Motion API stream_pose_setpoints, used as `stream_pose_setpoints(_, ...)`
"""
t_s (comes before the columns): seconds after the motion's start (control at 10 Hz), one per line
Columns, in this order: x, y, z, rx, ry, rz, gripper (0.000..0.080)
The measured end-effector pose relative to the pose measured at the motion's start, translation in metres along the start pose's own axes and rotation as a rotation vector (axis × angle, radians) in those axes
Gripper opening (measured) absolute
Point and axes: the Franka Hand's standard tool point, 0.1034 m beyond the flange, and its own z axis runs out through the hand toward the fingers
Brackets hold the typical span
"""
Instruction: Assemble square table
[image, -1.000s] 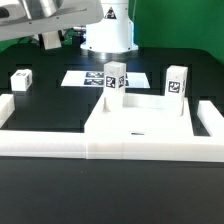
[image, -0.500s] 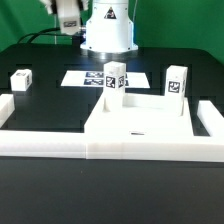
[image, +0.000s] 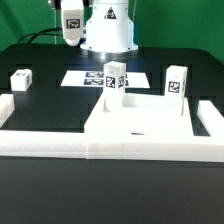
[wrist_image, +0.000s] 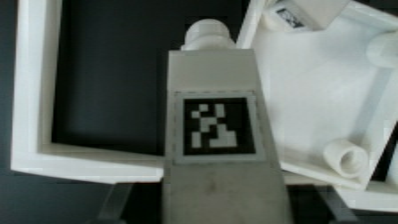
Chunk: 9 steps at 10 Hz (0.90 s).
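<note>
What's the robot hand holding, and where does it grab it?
The gripper holds one white tagged table leg in the air, gripped near its upper end.

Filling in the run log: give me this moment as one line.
gripper: shut on held leg, aloft | tabletop: lying flat | spare legs: two upright, one lying

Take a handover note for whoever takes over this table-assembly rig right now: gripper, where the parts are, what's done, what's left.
Gripper: shut on the held leg, raised clear of the tabletop, toward the exterior view's left.
Tabletop: lies flat against the border wall.
Left standing leg and right standing leg: upright at the tabletop's two far corners.
Loose leg: lying apart at the exterior view's far left.
Done: two legs stand in place; how tight they are cannot be told.
Left: fit the held leg, then the loose leg.
</note>
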Motion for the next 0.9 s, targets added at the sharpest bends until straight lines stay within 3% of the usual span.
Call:
stream_pose_setpoints(0.1, 0.004, -0.005, 0.003, -0.009, 0.066, 0.025, 0.0291)
stream_pose_setpoints(0.3, 0.014, -0.053, 0.02, 0.014, 0.213, 0.059, 0.0291)
stream_pose_setpoints(0.5, 0.046, -0.093, 0.031, 0.025, 0.38, 0.116, 0.0291)
stream_pose_setpoints(0.6, 0.059, -0.103, 0.031, 0.009, 0.464, 0.141, 0.0291)
stream_pose_setpoints(0.7, 0.067, -0.103, 0.028, -0.025, 0.547, 0.142, 0.0291)
stream_pose_setpoints(0.8, 0.063, -0.09, 0.03, -0.081, 0.617, 0.128, 0.0291)
stream_pose_setpoints(0.9, 0.059, -0.092, 0.035, -0.072, 0.597, 0.135, 0.0291)
